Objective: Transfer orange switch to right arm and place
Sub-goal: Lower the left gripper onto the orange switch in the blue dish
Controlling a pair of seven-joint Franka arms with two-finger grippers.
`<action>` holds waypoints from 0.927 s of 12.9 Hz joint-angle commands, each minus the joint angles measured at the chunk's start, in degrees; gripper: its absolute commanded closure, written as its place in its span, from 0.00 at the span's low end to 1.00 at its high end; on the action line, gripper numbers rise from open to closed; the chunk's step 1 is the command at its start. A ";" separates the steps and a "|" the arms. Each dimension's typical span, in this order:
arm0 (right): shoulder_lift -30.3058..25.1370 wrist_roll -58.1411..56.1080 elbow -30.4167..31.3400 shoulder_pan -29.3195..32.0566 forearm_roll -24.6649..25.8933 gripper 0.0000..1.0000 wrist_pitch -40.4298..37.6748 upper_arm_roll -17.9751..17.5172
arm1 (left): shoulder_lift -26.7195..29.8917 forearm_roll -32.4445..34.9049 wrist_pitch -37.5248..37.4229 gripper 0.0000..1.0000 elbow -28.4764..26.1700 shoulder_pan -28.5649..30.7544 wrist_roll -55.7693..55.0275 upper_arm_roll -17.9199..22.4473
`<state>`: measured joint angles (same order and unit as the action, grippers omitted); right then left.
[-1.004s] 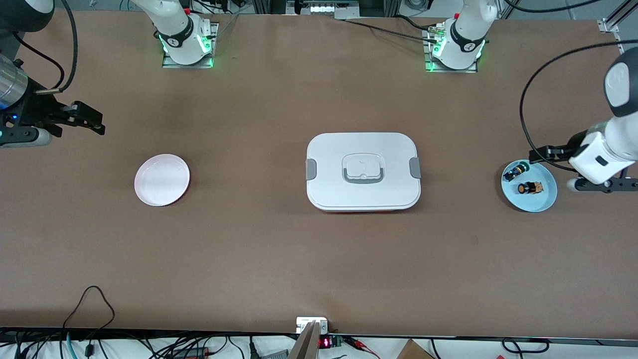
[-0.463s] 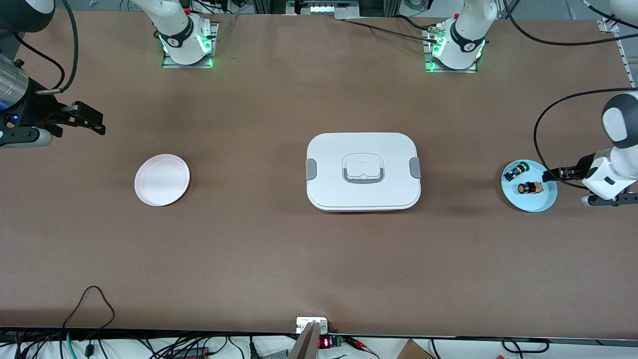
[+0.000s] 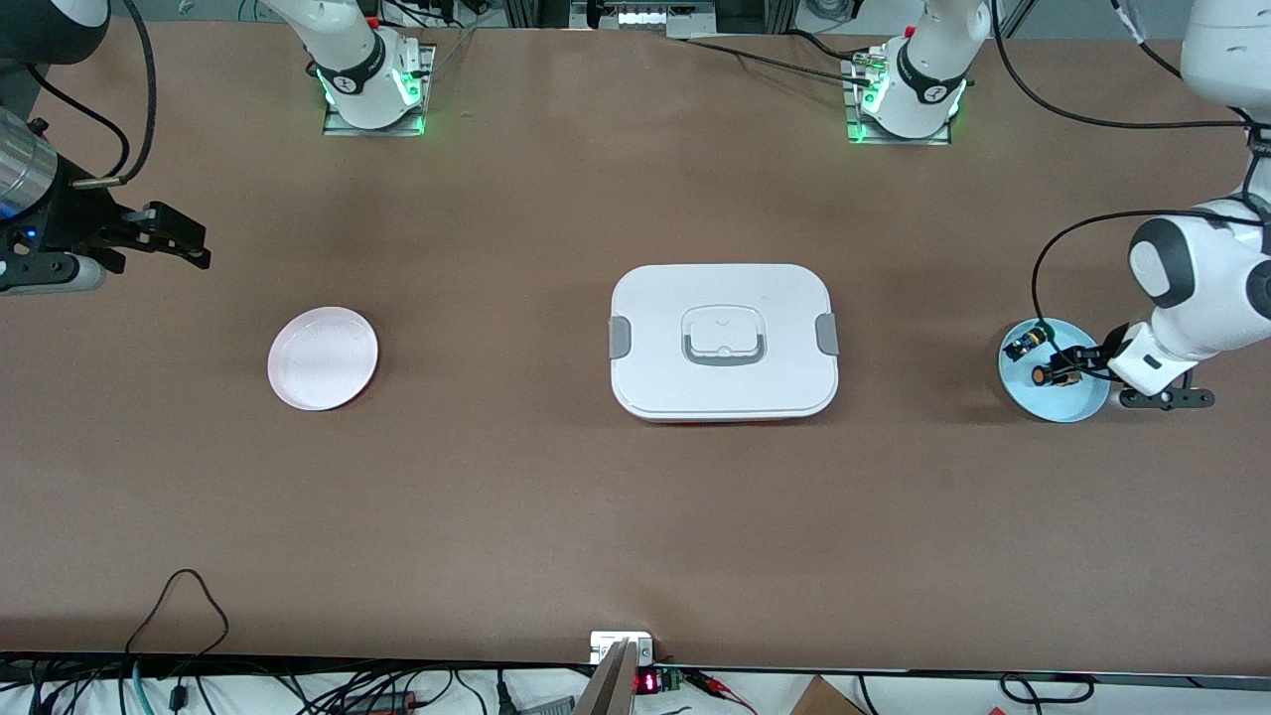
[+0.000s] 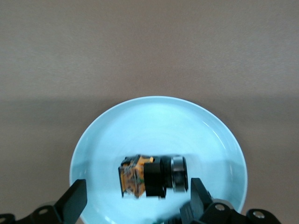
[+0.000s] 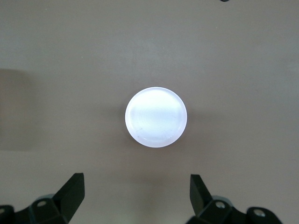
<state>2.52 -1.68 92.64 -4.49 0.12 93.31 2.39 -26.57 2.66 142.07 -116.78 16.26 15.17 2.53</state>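
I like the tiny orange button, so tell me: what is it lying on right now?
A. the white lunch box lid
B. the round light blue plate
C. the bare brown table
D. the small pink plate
B: the orange-capped push-button switch lies on its side in the round light blue plate, between the open fingers of the left gripper.

We saw a matt brown worktop (image 3: 516, 497), smooth and unreflective. The pale blue plate (image 4: 215, 130) looked glossy, catching soft highlights. The orange switch (image 4: 152, 176) showed dull black plastic and a shiny metal ring. The white box (image 3: 723, 341) looked like smooth plastic, the pink plate (image 3: 323, 358) faintly glossy.
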 commanded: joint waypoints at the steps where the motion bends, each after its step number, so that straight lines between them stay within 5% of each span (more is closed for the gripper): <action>1: 0.56 -0.17 -1.33 0.27 -0.47 0.00 -1.11 -0.37 | -0.58 -0.10 0.93 0.04 0.23 0.88 1.27 -0.95; 12: 0.65 0.18 -1.41 0.44 -0.47 0.00 -1.02 -0.37 | -3.92 -2.65 1.11 0.06 0.32 1.84 1.44 -1.74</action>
<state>2.53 -1.68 92.64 -4.50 0.12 93.30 2.35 -30.06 1.74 142.70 -116.80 17.19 15.17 1.58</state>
